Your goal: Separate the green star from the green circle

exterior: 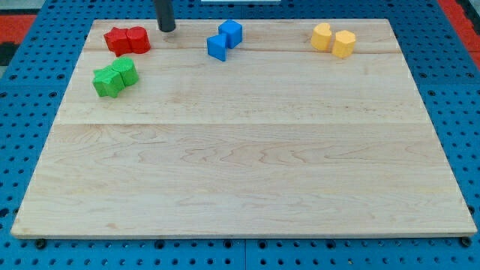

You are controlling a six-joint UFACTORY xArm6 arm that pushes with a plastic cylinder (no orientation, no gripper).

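Note:
The green star point(107, 81) lies near the view's upper left of the wooden board point(247, 172). The green circle point(126, 70) touches it on its upper right side. My tip point(166, 28) stands at the view's top edge of the board, just right of the red blocks. It is up and to the right of the green pair, apart from both.
Two red blocks point(127, 40) touch each other just above the green pair. Two blue blocks point(225, 39) sit together at the top centre. Two yellow blocks point(334, 39) sit together at the top right. A blue pegboard surrounds the board.

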